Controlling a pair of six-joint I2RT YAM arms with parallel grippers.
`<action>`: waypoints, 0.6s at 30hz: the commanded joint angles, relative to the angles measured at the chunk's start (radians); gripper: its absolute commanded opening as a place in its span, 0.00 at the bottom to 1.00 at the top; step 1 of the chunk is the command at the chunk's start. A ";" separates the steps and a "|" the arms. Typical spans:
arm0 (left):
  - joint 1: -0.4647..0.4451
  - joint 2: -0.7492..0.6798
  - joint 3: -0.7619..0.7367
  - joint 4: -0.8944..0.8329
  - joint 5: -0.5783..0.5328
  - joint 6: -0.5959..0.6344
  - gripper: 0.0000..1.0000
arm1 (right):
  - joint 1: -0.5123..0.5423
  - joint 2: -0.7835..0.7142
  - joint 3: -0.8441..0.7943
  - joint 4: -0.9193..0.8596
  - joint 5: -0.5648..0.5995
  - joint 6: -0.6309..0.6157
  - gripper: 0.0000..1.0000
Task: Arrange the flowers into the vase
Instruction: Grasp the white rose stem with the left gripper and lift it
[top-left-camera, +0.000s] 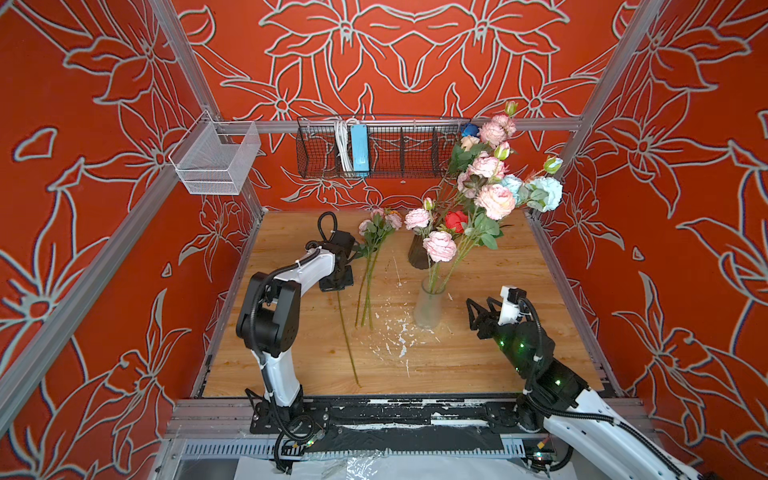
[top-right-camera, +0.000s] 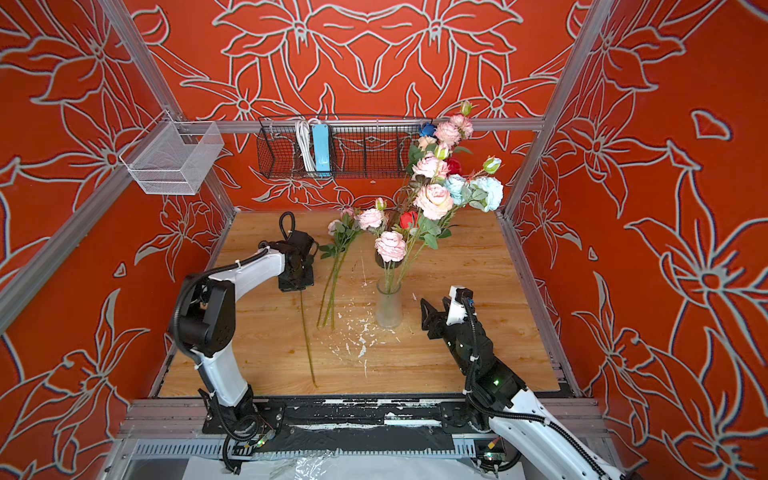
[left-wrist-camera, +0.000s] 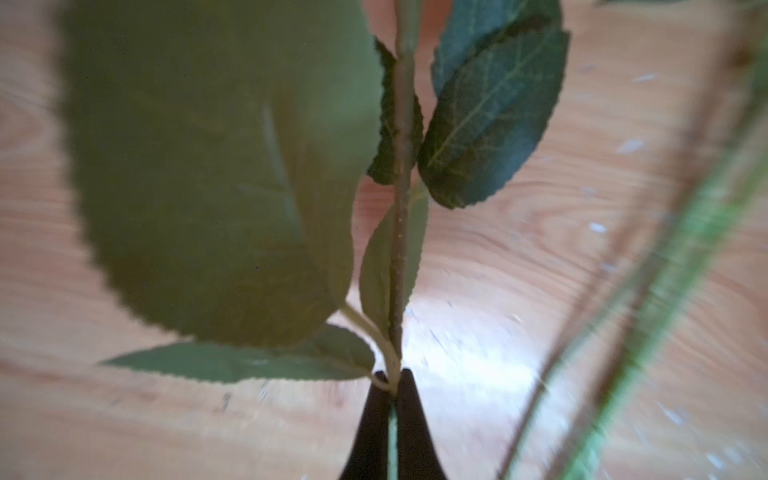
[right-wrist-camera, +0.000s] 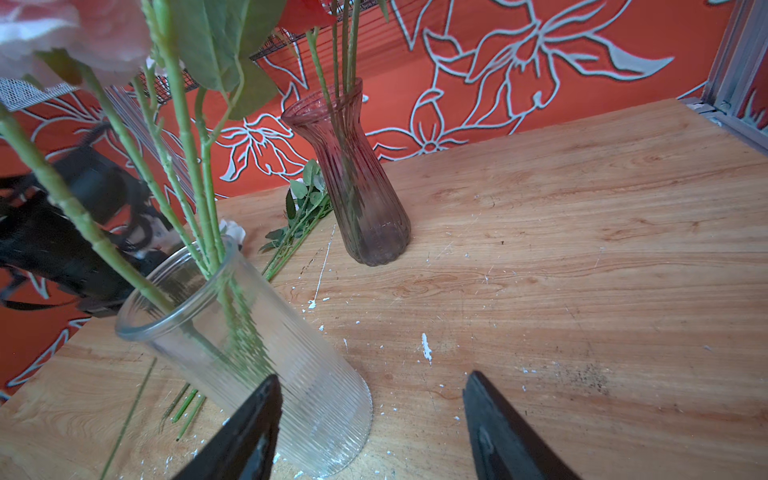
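Note:
My left gripper (top-left-camera: 336, 281) (left-wrist-camera: 392, 388) is shut on one flower's thin green stem (top-left-camera: 348, 340) (left-wrist-camera: 401, 208), low over the table; its bloom is hidden by the arm. More flowers (top-left-camera: 371, 266) lie loose beside it, pink heads toward the back wall. A clear ribbed vase (top-left-camera: 430, 309) (right-wrist-camera: 257, 353) holds several stems with a pink bloom (top-left-camera: 439, 246). Behind it a dark purple vase (top-left-camera: 419, 254) (right-wrist-camera: 357, 187) carries a tall bunch of flowers (top-left-camera: 494, 199). My right gripper (top-left-camera: 478, 309) (right-wrist-camera: 372, 378) stands open and empty just right of the clear vase.
A black wire basket (top-left-camera: 386, 151) holding a blue power strip (top-left-camera: 359, 149) hangs on the back wall. A white mesh basket (top-left-camera: 216, 160) hangs on the left rail. White flecks (top-left-camera: 395, 332) dot the wooden table (top-left-camera: 519, 332). Aluminium frame rails border both sides.

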 joint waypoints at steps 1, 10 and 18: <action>-0.018 -0.173 -0.027 0.001 0.061 0.031 0.00 | -0.006 -0.041 0.008 0.013 -0.095 0.003 0.71; -0.017 -0.552 -0.180 0.269 0.232 0.014 0.00 | -0.005 -0.123 0.009 0.065 -0.363 -0.017 0.74; -0.020 -0.704 -0.113 0.369 0.352 0.026 0.00 | -0.006 -0.088 -0.018 0.070 -0.223 -0.015 0.74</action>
